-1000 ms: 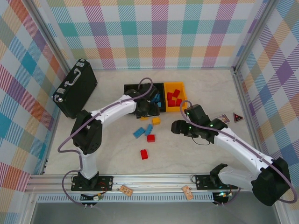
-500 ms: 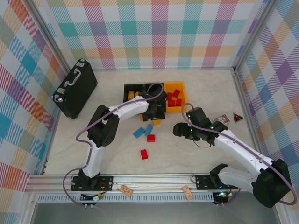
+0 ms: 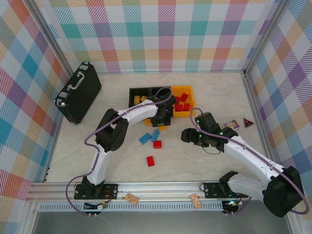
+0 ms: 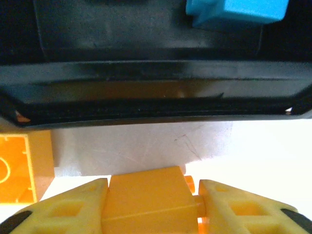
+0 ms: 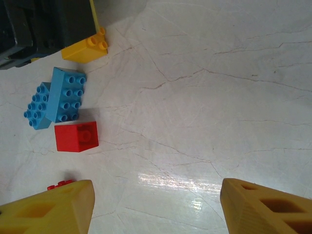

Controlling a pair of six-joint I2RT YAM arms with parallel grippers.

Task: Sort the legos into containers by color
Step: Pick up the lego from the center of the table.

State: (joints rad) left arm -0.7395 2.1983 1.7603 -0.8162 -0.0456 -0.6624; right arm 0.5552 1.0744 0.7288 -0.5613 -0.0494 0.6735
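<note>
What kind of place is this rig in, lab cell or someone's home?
Looks like a lab robot cell, not a home: plaid backdrop panels on an aluminium frame, two arms bolted to that frame, and legos with containers staged on the table.

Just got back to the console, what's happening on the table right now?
The left gripper is closed on a yellow-orange lego brick at the near wall of the middle black plastic bin, which holds a blue brick. The right gripper hangs open above the table, holding nothing. Red bricks lie in the yellow-orange bin. Two loose blue bricks and two loose red bricks lie on the table.
</note>
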